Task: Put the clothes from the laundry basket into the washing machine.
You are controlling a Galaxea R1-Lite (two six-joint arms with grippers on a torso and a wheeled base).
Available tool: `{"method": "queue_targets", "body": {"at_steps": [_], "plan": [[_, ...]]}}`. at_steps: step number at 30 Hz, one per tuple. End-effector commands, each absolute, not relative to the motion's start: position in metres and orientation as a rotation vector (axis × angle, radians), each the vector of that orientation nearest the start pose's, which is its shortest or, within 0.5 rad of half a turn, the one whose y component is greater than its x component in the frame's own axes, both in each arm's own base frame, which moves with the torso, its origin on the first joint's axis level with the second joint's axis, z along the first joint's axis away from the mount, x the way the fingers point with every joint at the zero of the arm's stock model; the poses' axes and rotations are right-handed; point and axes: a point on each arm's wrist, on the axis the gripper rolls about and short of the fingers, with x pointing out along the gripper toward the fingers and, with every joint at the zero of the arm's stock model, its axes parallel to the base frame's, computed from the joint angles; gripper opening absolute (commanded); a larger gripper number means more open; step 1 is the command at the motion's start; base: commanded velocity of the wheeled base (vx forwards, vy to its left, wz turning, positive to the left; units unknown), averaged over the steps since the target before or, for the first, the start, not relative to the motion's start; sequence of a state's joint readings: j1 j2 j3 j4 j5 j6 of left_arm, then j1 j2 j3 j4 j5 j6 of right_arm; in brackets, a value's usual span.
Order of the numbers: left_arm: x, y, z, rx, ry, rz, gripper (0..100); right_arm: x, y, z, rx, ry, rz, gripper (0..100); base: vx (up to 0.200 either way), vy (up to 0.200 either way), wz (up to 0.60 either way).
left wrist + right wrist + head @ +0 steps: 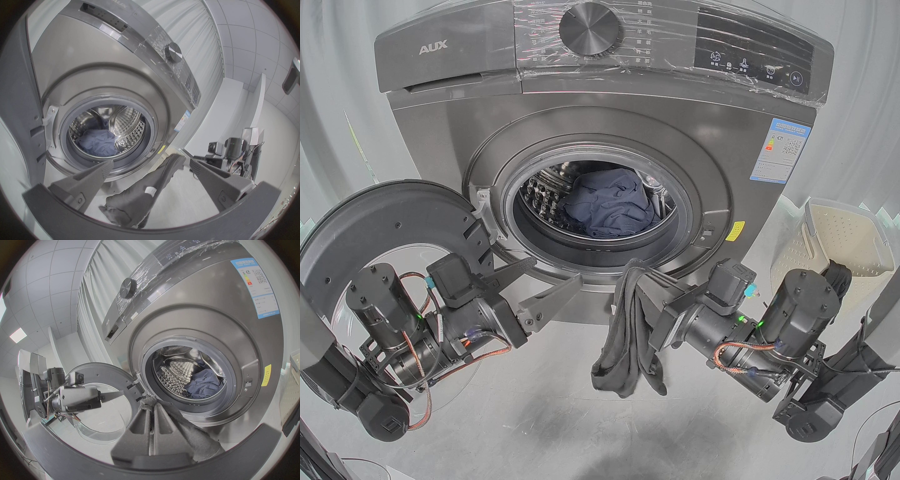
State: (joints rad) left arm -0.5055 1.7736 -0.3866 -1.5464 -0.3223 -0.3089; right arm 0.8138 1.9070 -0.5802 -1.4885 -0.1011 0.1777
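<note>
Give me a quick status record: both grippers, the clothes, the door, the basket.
left gripper: open, empty, in front of the washing machine
right gripper: shut on dark garment, which hangs outside the machine's opening
already inside: blue garment
door: open, swung to robot's left
laundry basket: on the robot's right, beside the machine

Washer (444, 131) front: grey metal with a soft satin sheen. Across its top panel lies clear plastic film (675, 62), crinkled and glossy, and the knob (590, 28) there shines like brushed metal. Inside the washer the drum (547, 194) gleams, polished perforated steel, with matt blue cloth (609, 203) in it. Before the washer's opening, the dark garment (628, 337) is soft, matt fabric. Right of the washer, the basket (850, 237) is cream perforated plastic.
</note>
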Motion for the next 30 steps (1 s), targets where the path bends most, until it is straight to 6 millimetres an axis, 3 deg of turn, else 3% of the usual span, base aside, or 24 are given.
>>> {"method": "queue_targets", "body": {"at_steps": [1, 6, 12, 25, 30], "plan": [[0.233, -0.137, 0.138, -0.295, 0.023, -0.836, 100, 0.212, 0.221, 0.158, 0.255, -0.109, 0.726, 0, 0.0, 0.0, 0.0], [0.235, -0.138, 0.122, -0.28, 0.081, -0.827, 100, 0.202, 0.207, 0.167, 0.264, -0.127, 0.718, 0, 0.0, 0.0, 0.0], [0.23, -0.138, 0.11, -0.246, 0.129, -0.83, 100, 0.207, 0.196, 0.171, 0.266, -0.143, 0.683, 0, 0.0, 0.0, 0.0], [0.223, -0.139, 0.089, -0.155, 0.197, -0.845, 100, 0.212, 0.198, 0.18, 0.282, -0.177, 0.678, 0, 0.0, 0.0, 0.0], [0.225, -0.142, 0.071, -0.092, 0.245, -0.851, 100, 0.215, 0.199, 0.182, 0.287, -0.189, 0.676, 0, 0.0, 0.0, 0.0]]}}
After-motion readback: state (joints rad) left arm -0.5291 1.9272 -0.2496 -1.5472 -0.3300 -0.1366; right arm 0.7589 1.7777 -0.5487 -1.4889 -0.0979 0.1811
